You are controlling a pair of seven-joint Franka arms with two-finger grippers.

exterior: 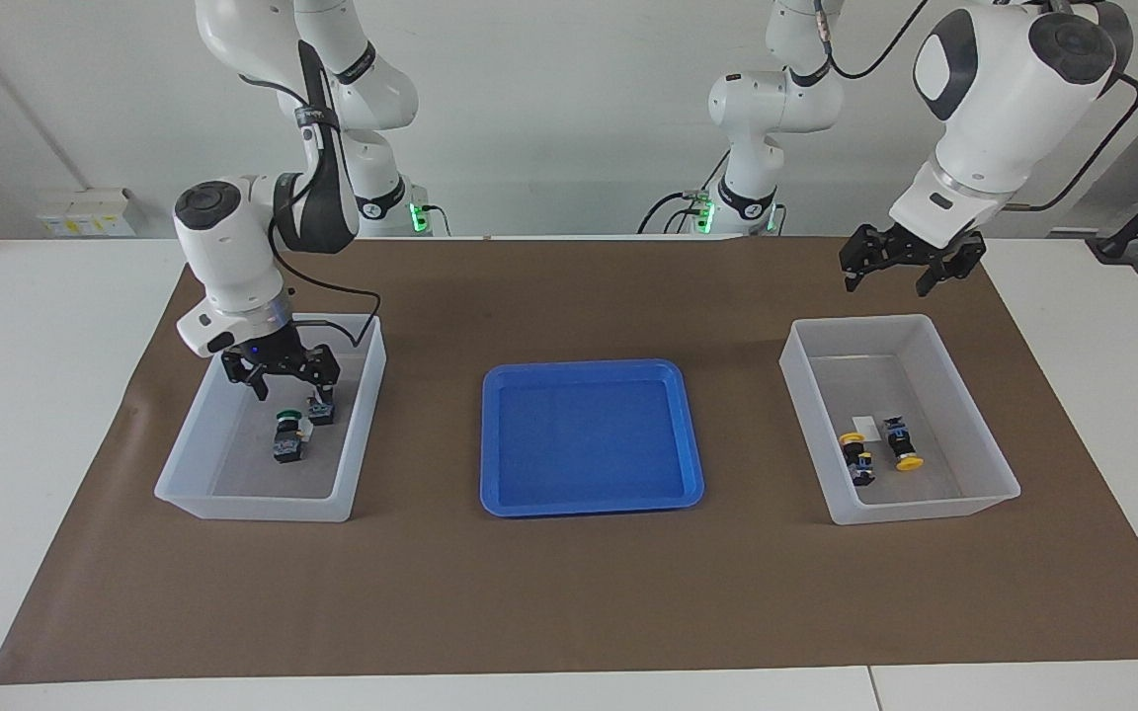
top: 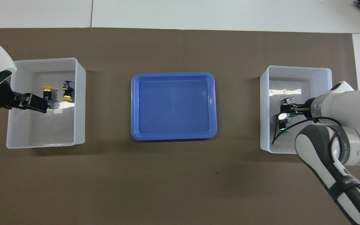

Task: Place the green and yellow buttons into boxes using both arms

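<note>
Two yellow buttons [exterior: 860, 456] [exterior: 902, 444] lie on their sides in the box [exterior: 925, 513] at the left arm's end; they also show in the overhead view [top: 47, 94] [top: 67, 91]. My left gripper [exterior: 885, 284] [top: 37, 104] is open and empty, raised well above that box. Two green buttons [exterior: 285, 439] [exterior: 321, 411] lie in the other box [exterior: 253, 509] at the right arm's end, and show in the overhead view [top: 282, 124] [top: 289, 101]. My right gripper [exterior: 292, 383] [top: 281, 114] is open and empty, just above them inside that box.
An empty shallow blue tray [exterior: 589, 434] [top: 173, 106] sits on the brown mat between the two boxes. The right arm's cable hangs over its box's wall nearer to the robots.
</note>
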